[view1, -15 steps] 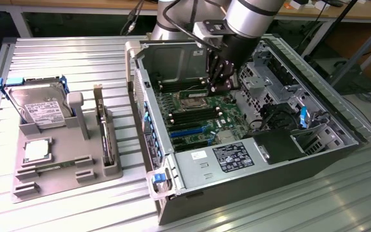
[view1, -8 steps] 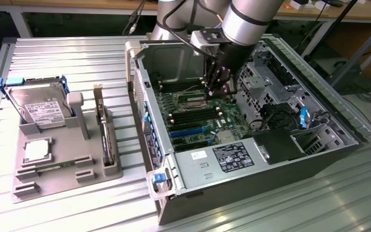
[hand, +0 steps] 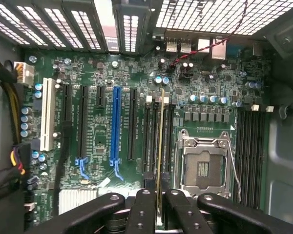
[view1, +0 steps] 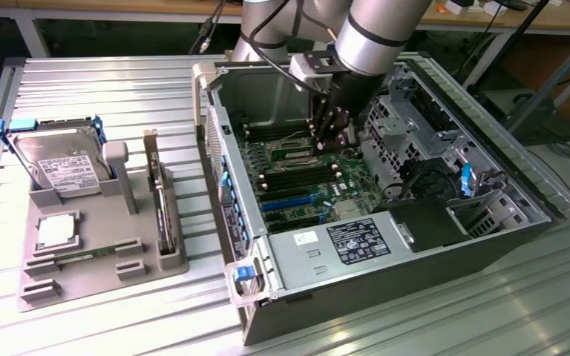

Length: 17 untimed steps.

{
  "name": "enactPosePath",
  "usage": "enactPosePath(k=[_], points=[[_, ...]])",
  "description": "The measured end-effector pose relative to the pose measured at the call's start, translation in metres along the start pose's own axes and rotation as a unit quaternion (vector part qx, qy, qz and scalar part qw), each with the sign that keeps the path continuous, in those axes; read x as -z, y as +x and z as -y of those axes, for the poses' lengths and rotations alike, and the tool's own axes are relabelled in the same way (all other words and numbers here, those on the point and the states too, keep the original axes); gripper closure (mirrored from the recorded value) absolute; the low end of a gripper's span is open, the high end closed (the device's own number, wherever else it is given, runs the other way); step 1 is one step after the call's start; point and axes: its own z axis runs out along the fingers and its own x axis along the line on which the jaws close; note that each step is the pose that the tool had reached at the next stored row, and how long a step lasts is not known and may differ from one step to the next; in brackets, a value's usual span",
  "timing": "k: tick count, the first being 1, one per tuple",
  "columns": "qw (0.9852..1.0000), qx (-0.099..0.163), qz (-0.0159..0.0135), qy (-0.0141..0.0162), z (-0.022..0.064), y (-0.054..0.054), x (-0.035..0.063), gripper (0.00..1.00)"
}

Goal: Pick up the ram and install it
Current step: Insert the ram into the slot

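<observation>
stage: pickup done, seating not yet done | tool (hand: 159,207): clenched on the ram (hand: 160,141), stick seen edge-on | ram: inside open case (view1: 384,297) mid-table, over memory slots (hand: 148,131) beside empty CPU socket (hand: 203,165) | slot contact: cannot tell

The table (view1: 116,81) was shiny grey metal with long ridges running across it. Two things sat right on it. A big computer case (view1: 384,289) lay on its side with its open side facing up. A flat grey tray (view1: 102,222) lay just beside the case, on the exterior view's left of it. A thin strip of table showed between them. More bare table showed past the tray, on the side away from the case. There was bare table in front of the case's near corner too.
</observation>
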Motion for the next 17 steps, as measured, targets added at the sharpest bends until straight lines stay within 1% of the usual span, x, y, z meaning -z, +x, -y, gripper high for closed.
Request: enactPosePath(k=[3,5,6,15,16,17], points=[[0.9999,0.01,-0.0006,-0.0007,0.0007,-0.003,-0.0064,0.86],[0.9999,0.012,-0.0009,-0.001,0.0011,-0.003,-0.0107,0.86],[0.9999,0.012,-0.0008,-0.001,0.0013,-0.003,-0.0143,0.86],[1.0,0.009,-0.0006,-0.0007,0.0025,-0.002,-0.034,0.86],[1.0,0.007,-0.0004,-0.0006,0.0027,-0.001,-0.0363,0.86],[1.0,0.001,0.0,-0.0001,0.003,-0.001,-0.0411,0.86]])
